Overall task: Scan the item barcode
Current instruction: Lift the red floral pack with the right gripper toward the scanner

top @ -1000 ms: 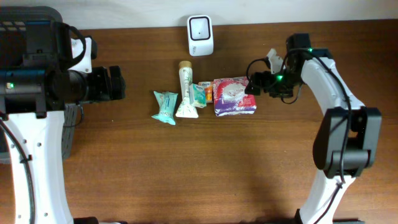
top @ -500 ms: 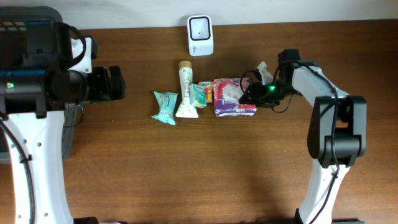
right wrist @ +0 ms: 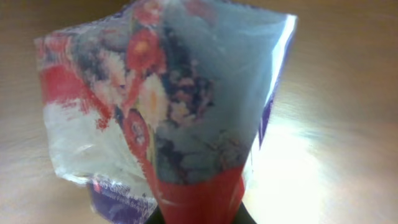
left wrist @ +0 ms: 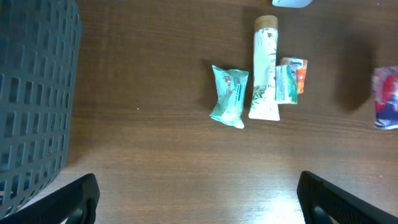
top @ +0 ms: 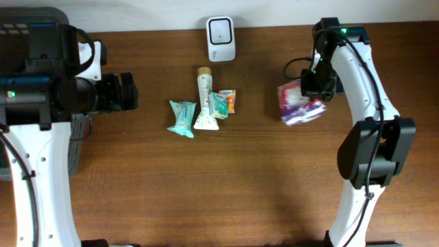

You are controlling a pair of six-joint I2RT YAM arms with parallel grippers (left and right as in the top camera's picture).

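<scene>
Wooden surface (top: 206,178) beneath; I see my right end effector (top: 312,86) clenched on the floral packet (top: 300,106) (purple edge), left end effector (top: 127,92) released.

We see a brown wood-grain tabletop (top: 206,185). The packet (top: 300,104) is red, white and purple with a flower print. The tube (top: 204,103) is white with green leaves, the pouch (top: 182,118) teal, the latticed basket (left wrist: 31,93) dark grey.

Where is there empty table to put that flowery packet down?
Bare wood fills the whole near half of the table, below the items. Another gap lies between the orange sachet and the held flowery packet. Crowded: teal pouch, tube, green sachet, below the scanner.
</scene>
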